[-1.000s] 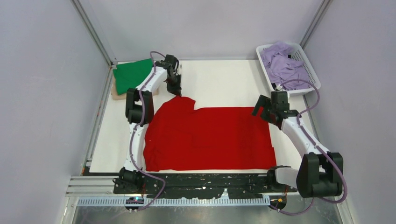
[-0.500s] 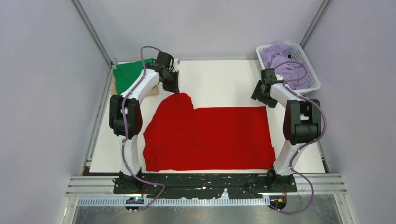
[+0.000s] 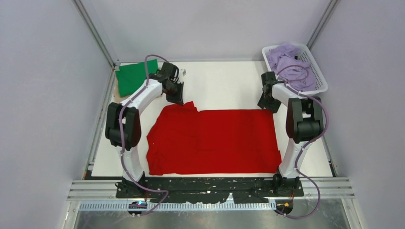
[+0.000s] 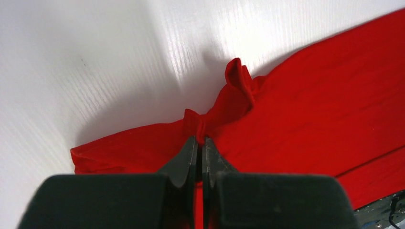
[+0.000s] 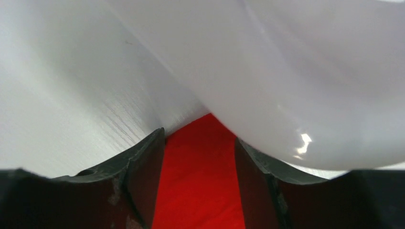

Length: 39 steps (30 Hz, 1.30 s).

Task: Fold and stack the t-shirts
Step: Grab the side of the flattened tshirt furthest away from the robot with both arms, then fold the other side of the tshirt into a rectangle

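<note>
The red t-shirt [image 3: 212,140] lies spread flat over the middle of the table. My left gripper [image 3: 177,98] is at its far left corner, and in the left wrist view it [image 4: 199,139] is shut on a bunched fold of the red cloth [image 4: 305,105]. My right gripper [image 3: 265,105] is at the shirt's far right corner. In the right wrist view it [image 5: 198,137] is open, with the red corner [image 5: 200,171] lying between the jaws. A folded green t-shirt [image 3: 133,76] lies at the far left with a beige edge [image 3: 116,96] under it. Lavender t-shirts [image 3: 289,64] fill the basket.
The white mesh basket [image 3: 317,76] stands at the far right corner, just behind my right arm. Grey walls and metal posts close in the table on three sides. The black arm base rail [image 3: 210,187] runs along the near edge.
My right gripper came down at the shirt's far right corner. The left gripper moved slightly nearer and higher with the cloth, and the raised far left flap is still held up.
</note>
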Each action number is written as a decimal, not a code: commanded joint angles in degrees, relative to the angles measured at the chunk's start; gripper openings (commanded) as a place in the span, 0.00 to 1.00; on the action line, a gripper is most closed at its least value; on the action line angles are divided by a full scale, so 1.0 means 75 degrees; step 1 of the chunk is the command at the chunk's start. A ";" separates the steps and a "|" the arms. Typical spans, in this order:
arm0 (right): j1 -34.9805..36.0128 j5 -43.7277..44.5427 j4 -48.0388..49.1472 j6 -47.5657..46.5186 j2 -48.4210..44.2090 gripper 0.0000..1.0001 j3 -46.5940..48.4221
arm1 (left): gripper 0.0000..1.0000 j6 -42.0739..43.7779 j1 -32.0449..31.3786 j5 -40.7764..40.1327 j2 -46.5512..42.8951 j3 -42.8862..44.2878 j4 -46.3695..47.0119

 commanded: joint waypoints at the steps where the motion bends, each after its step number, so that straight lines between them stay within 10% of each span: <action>1: 0.0061 0.0312 -0.0225 0.0187 -0.0035 0.56 -0.0181 | 0.00 0.0199 -0.0141 -0.0153 -0.0904 -0.0329 0.0455; 11: 0.0100 0.0312 0.0151 0.0177 -0.0486 0.07 -0.0614 | 0.00 0.0203 -0.0399 -0.0599 -0.2042 -0.1557 0.0734; 39: 0.0757 0.0175 -0.0483 -0.0716 -0.4695 0.05 -0.3083 | 0.00 -0.1389 -0.2276 -0.2624 -0.7022 -0.5236 -0.0102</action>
